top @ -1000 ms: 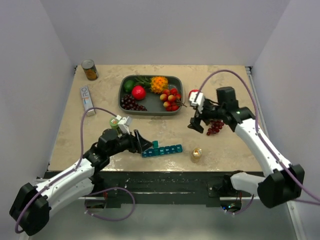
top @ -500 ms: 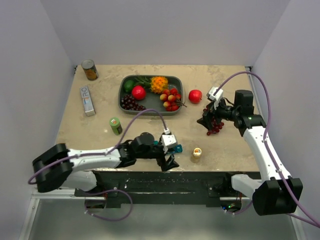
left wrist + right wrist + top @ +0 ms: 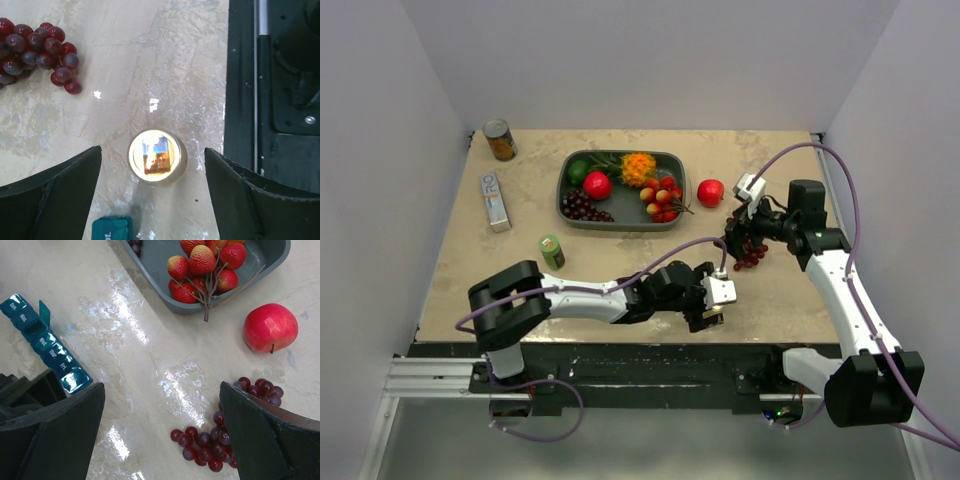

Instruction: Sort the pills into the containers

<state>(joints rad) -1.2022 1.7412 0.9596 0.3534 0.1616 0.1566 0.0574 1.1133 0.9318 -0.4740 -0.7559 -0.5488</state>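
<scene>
teal pill organiser (image 3: 46,344): one lid up, contents unclear | left gripper (image 3: 152,162): wide open astride gold jar (image 3: 156,156) | right gripper (image 3: 161,389): wide open, empty

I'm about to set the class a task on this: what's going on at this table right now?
The left gripper, stretched far across to the right side, is open, its fingers flanking a small gold-rimmed bottle without gripping it. The teal pill organiser lies close beside the bottle, with one lid standing up. The right gripper hangs open above a loose bunch of grapes. Neither gripper holds anything.
</scene>
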